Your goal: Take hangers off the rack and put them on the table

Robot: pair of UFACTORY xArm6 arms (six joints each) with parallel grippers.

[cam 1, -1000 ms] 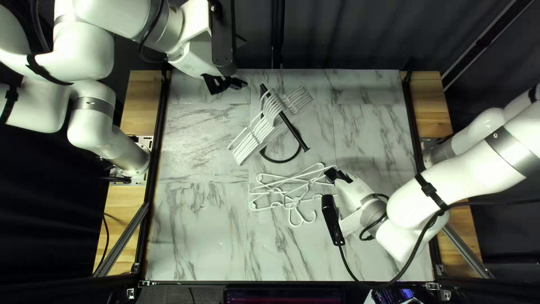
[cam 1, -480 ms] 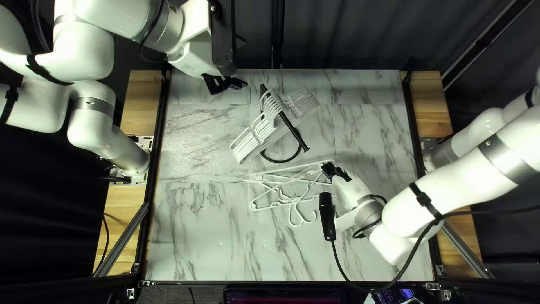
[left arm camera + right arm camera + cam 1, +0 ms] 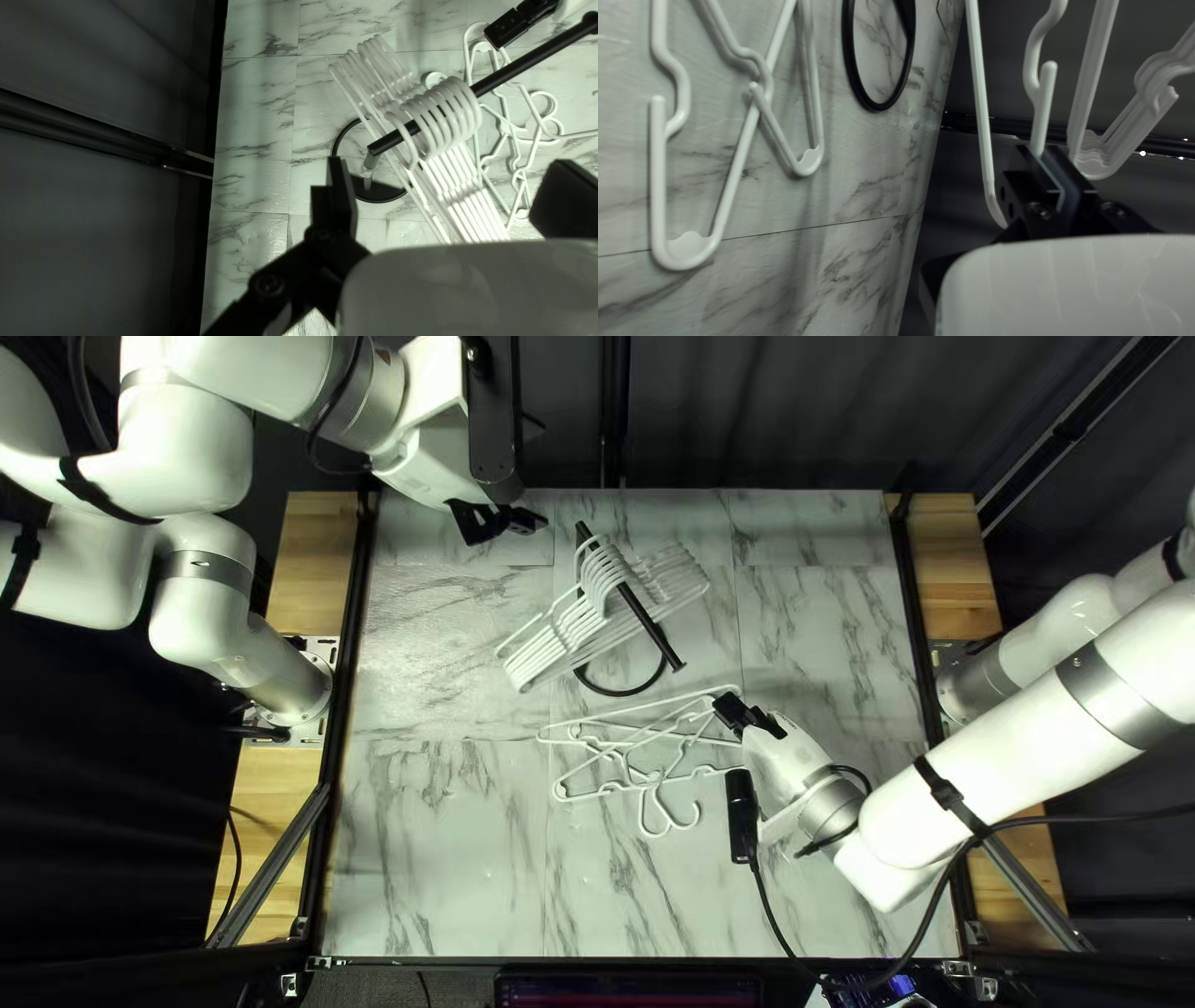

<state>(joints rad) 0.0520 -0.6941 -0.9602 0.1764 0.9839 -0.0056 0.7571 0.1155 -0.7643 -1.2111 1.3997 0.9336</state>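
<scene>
Well, expect the left gripper (image 3: 448, 160) open and empty, near the rack (image 3: 660, 639) with its row of hung hangers (image 3: 583, 620). Treat as light, stiff, probably slick plastic; best pinched on a bare stretch near a corner. Beyond, find loose hangers (image 3: 658, 186) tangled on the table (image 3: 436, 859), then a held hanger (image 3: 1043, 112), clamped near one end by the right gripper (image 3: 1041, 151).
</scene>
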